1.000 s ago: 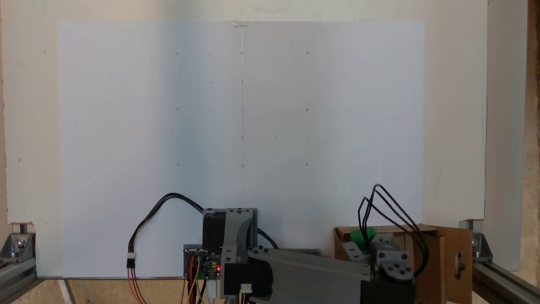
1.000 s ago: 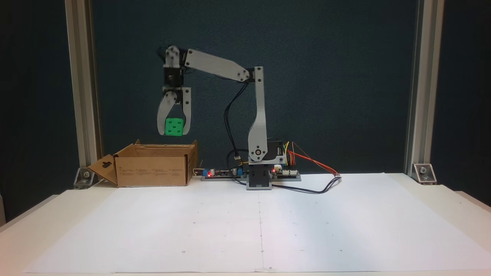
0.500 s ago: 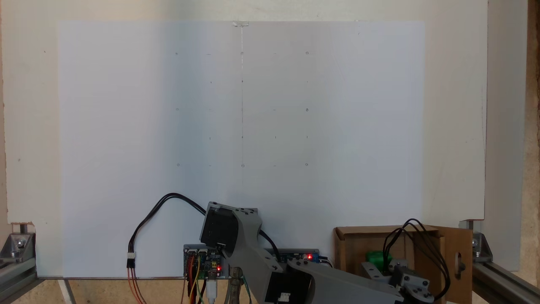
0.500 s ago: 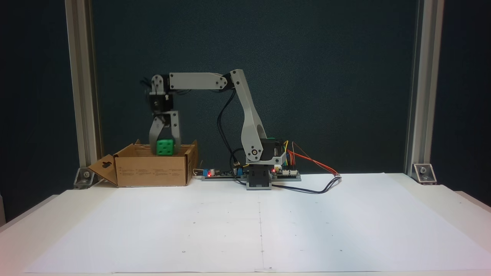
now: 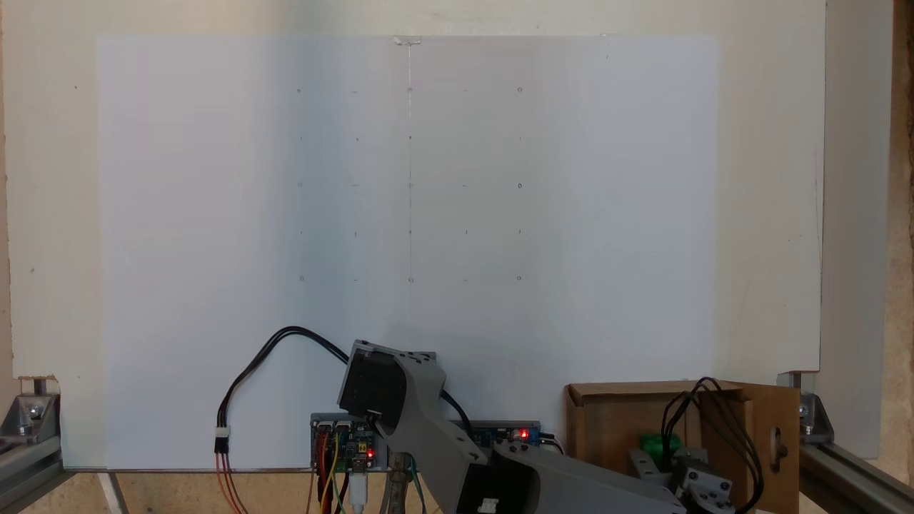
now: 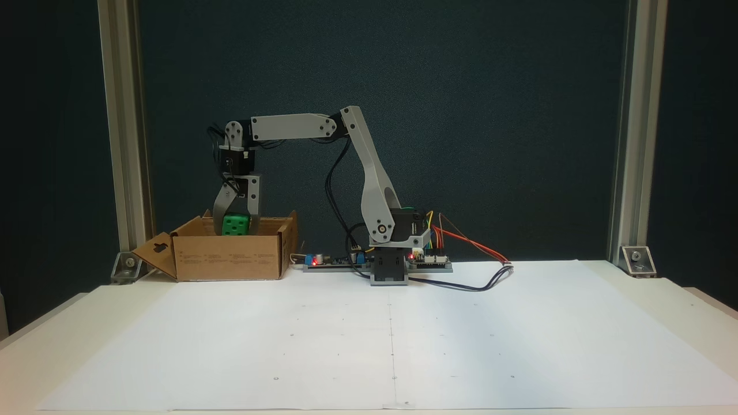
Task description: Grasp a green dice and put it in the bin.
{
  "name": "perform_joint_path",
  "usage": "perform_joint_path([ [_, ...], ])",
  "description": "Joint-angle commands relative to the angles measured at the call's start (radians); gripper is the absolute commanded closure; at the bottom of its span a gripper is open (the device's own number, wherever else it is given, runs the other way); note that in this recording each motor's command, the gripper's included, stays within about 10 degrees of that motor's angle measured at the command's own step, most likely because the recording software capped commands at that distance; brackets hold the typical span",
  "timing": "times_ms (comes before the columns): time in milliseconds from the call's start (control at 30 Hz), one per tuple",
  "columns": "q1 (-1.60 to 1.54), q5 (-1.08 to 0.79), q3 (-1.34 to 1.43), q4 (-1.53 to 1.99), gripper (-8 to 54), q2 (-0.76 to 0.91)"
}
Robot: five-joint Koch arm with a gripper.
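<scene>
Your counter (image 6: 519, 323) is as it was a second ago. The cardboard bin (image 6: 230, 256) has not shifted from the rear corner. Your arm (image 6: 369, 173) has lowered and reached further over the box. The tool (image 6: 235, 229) now dips past the rim, pinching the green dice (image 6: 234, 225) between both jaws. The dice sits partly inside the opening. Judgement: only the release remains.
</scene>
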Motion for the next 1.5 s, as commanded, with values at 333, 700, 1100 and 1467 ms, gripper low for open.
perform_joint_path([
  [333, -0.075, 0.21, -0.048, -0.133, 0.7, 0.173],
  [700, -0.77, 0.433, -0.046, -0.14, 0.7, 0.609],
  [1100, -1.626, 0.46, 0.268, -0.195, 0.4, 0.781],
  [1467, -1.786, 0.46, 0.916, -0.693, -1.0, 1.068],
])
